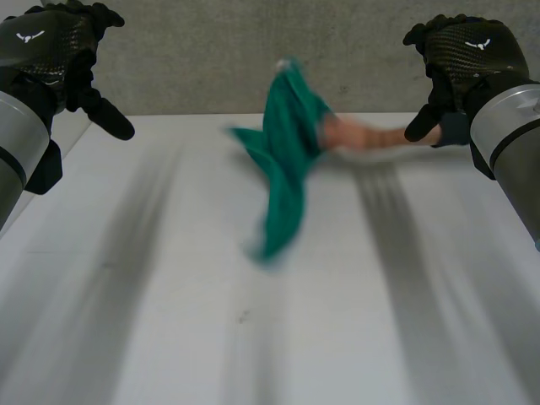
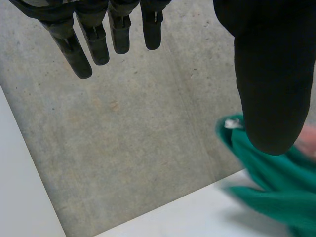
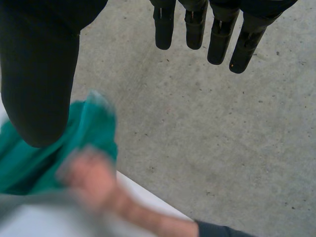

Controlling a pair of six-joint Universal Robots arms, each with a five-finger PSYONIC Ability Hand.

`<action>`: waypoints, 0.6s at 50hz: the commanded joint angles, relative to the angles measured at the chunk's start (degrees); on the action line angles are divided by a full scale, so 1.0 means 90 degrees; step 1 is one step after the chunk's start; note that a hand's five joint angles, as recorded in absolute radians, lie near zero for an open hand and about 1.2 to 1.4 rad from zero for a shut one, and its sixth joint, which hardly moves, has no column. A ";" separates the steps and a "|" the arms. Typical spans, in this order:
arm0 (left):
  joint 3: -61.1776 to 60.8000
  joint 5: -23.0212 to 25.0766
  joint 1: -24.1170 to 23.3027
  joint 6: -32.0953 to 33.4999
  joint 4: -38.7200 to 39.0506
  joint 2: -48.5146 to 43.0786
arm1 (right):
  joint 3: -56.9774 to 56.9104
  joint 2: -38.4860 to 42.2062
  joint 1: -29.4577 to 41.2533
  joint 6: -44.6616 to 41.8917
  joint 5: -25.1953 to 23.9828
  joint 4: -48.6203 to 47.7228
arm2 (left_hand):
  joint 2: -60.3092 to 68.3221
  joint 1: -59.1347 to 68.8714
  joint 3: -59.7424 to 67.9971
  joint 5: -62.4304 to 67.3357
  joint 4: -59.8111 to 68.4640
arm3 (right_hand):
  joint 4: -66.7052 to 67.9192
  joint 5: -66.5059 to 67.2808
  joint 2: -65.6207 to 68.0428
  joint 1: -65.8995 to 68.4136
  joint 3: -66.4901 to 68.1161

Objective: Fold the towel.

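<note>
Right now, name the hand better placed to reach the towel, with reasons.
Left, probably. Both hands hover open, but a person's hand holding the green towel lies between the right hand and the cloth; the left hand has only bare table before it.

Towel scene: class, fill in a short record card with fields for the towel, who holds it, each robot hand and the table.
towel: green, bunched, hanging down
holder: person's hand, gripping the towel's upper part
left hand: open, raised, holding nothing, apart from the towel
right hand: open, raised, holding nothing, beside the person's forearm
table: white, the towel over its far half
fold: not yet begun
</note>
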 commanded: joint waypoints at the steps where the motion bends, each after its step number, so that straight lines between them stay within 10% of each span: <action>1: -0.0004 0.0000 -0.0001 0.0000 0.0000 0.0009 | 0.0007 0.0000 0.0015 0.0000 -0.0010 -0.0012 | -0.0183 -0.0195 -0.0225 -0.0267 -0.0187 | -0.0330 -0.0371 -0.0267 -0.0139 -0.0212; 30: -0.0111 0.0000 -0.0021 0.0019 0.0137 -0.0020 | 0.0036 0.0010 0.0015 -0.0010 -0.0010 -0.0022 | -0.0183 -0.0195 -0.0225 -0.0267 -0.0187 | -0.0330 -0.0371 -0.0267 -0.0139 -0.0212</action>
